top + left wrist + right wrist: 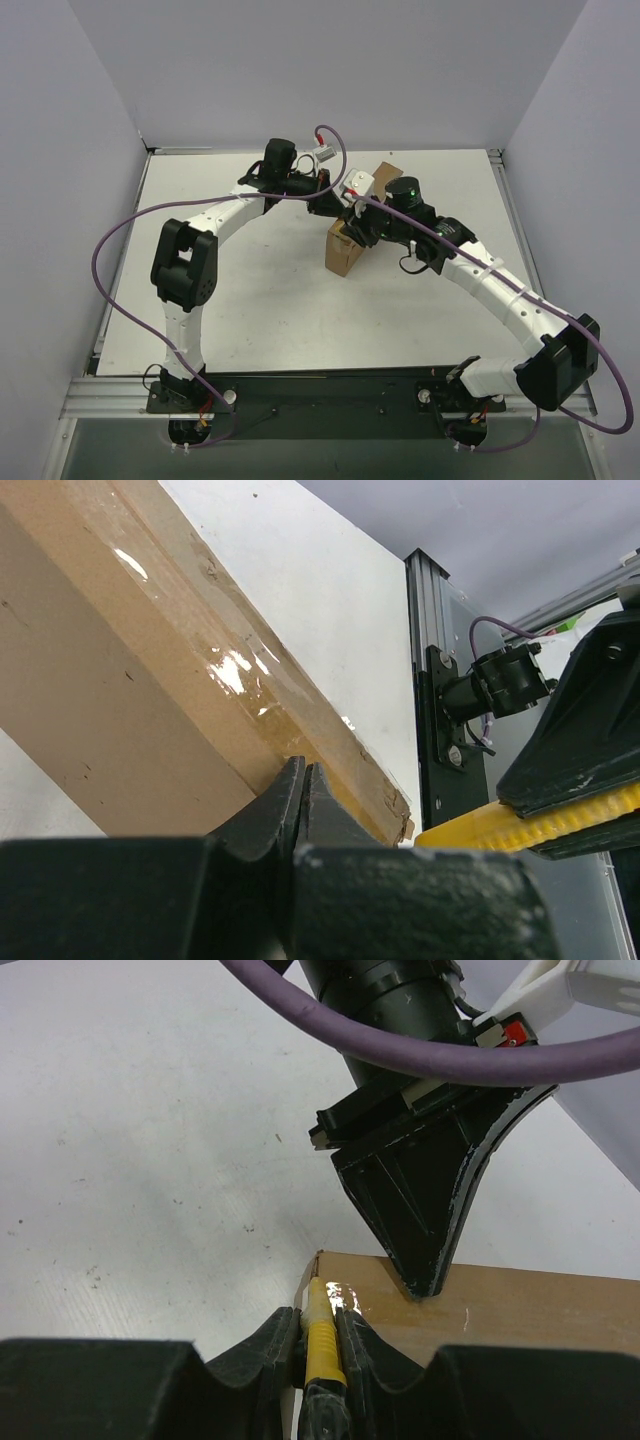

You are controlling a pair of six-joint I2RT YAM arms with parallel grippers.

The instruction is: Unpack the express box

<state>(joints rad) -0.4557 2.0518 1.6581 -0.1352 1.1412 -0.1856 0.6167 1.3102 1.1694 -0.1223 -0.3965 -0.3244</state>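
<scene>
Clamped in the right tool [320, 1312], black fingers tight on either side, a small yellow utility knife [321, 1348] points at a corner of the flat rectangular brown cardboard express box [500, 1305]. That box sits near the middle of the white counter [250, 300], apparently tipped up, between both arms. Beside it the left tool [303, 780] is closed on nothing, its tip pressing the box face. It is probably light and stiff, thin-walled and easily dented. The glossy clear tape [235, 670] looks slippery, so steady it on bare cardboard, away from the taped seam.
</scene>
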